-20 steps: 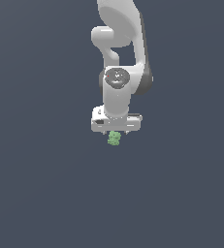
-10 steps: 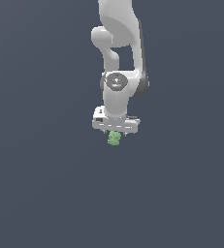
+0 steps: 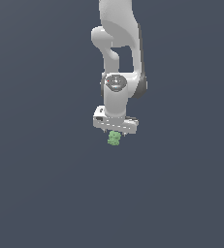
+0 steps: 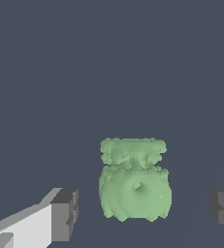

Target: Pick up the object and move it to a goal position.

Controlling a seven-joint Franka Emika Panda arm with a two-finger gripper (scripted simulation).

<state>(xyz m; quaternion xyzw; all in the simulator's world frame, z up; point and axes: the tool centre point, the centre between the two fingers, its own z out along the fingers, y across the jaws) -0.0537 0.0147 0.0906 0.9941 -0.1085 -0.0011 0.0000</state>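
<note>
The hand (image 3: 115, 131) hangs directly over the object (image 3: 114, 138), its fingers (image 4: 65, 214) spread wide apart with the green lump on the tabletop (image 3: 45, 184) between them untouched, so I judge gripping, lifting and carrying to the goal all remain.

1. The arm (image 3: 117, 34) is glossy white — thick, rounded links with dark grey bands at the joints.
2. A round grey cap with a small red mark sits on the wrist joint (image 3: 115, 82).
3. The gripper (image 3: 115, 131) has a flat, wide white body with a small dark slot on one end.
4. Its fingers (image 4: 40, 224) are white and blocky — tipped with dark grey square pads (image 4: 65, 214).
</note>
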